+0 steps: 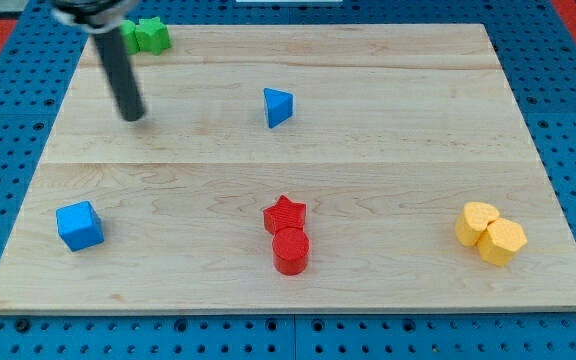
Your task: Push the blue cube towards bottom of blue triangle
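Here's the wooden board (388,120) seen from above at an angle, and the arm's dark rod comes down in the upper left of the frame, its top end blurred and cut off by the frame edge. The tip (132,116) sits on the wood, well apart from every block. No claw on this arm, just the bare rod, so nothing is being held.

The blue cube (79,225) waits in the lower left, well below the tip and untouched. The blue triangle (277,107) stands upper centre, to the right of the tip and far from the cube.

Behind the rod at the top left, a green star-like block (152,35) shows; a second green piece (128,36) just beside it is partly hidden by the rod, shape hard to tell.

Lower centre, a red star (285,213) touches a red cylinder (291,250) just below it. Lower right, two yellow blocks (491,233) press together; their exact shapes are hard to make out.
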`<state>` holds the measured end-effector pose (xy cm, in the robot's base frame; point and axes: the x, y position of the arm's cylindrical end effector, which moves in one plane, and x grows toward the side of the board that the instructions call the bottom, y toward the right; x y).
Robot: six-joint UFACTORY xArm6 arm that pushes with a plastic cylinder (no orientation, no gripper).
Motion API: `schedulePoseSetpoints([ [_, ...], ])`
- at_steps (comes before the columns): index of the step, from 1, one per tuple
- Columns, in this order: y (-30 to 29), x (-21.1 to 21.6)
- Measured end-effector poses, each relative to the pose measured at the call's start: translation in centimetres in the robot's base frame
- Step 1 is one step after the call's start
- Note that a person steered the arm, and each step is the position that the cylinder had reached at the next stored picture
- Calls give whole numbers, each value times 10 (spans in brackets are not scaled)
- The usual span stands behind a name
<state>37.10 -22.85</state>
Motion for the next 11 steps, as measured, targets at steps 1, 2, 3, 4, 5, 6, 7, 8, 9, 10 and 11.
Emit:
schedulePoseSetpoints([
  [1,-74,29],
  [2,-76,44],
  [3,-76,122],
  [4,-76,149],
  [5,-52,156],
  [6,2,159],
  [7,21,163],
  [8,30,191],
  [9,54,193],
  [10,68,166],
  [11,75,124],
])
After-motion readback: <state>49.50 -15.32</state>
